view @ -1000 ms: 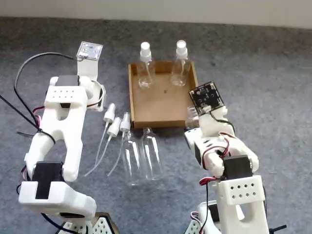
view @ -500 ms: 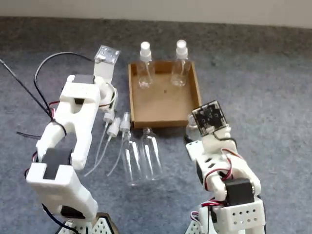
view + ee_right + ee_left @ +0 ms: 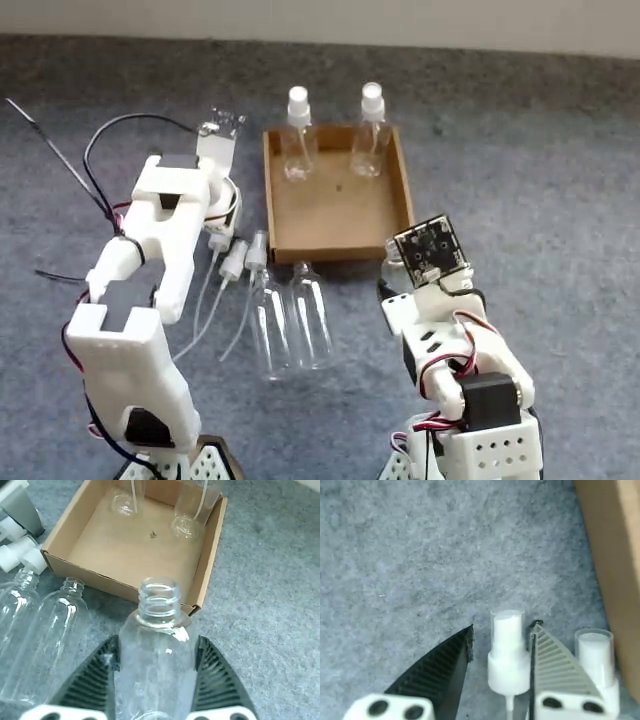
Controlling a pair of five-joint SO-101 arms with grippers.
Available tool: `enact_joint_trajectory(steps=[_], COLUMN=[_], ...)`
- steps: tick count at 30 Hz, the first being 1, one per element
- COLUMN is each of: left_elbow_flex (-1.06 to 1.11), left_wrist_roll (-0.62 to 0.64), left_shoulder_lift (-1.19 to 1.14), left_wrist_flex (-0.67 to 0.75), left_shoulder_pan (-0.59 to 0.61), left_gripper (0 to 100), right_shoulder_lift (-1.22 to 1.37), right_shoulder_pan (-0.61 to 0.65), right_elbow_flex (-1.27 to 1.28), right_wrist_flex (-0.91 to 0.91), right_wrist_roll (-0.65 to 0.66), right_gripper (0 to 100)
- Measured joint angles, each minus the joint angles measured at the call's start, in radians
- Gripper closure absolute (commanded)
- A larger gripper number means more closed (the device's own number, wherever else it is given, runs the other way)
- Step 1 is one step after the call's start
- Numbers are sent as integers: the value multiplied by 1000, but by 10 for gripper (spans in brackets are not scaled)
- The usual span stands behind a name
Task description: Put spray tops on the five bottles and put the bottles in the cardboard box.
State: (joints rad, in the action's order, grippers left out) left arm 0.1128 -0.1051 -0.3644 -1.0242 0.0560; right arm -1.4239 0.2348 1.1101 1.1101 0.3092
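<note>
The left hand (image 3: 502, 627) is straddling a loose spray top (image 3: 508, 660) with its fingers spread, the top lying on the grey worktop (image 3: 420, 555) beside the cardboard box (image 3: 270, 195). The right hand (image 3: 156, 642) is pinching an uncapped bottle (image 3: 159, 600) just outside the box's near wall. Two capped bottles (image 3: 298, 140) are standing inside the box, and two other bottles (image 3: 268, 320) are lying in front of it.

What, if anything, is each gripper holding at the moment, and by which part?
The right gripper holds an uncapped clear bottle by its body, below the shoulder. The left gripper holds nothing; its open jaws straddle a spray top.
</note>
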Motion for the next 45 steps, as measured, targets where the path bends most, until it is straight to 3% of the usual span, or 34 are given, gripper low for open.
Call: enact_joint_trajectory(steps=[6, 15, 19, 28, 37, 45], left_elbow_flex=[0, 0, 0, 0, -6, -6], left_wrist_roll=[2, 0, 0, 54, 87, 166], left_shoulder_lift=[-17, 29, 167, 709, 1240, 1318], left_wrist_flex=[6, 6, -12, -137, -132, 55], left_shoulder_pan=[-5, 26, 81, 95, -132, -315], left_gripper=[944, 949, 947, 947, 947, 947], right_shoulder_lift=[0, 0, 0, 0, 0, 0], right_shoulder_pan=[0, 0, 6, 230, 367, 430], right_elbow_flex=[0, 0, 0, 0, 114, 212], right_wrist_flex=[0, 0, 0, -215, -479, -565], right_wrist_roll=[0, 0, 0, -12, -175, -180], right_gripper=[994, 994, 994, 994, 994, 994])
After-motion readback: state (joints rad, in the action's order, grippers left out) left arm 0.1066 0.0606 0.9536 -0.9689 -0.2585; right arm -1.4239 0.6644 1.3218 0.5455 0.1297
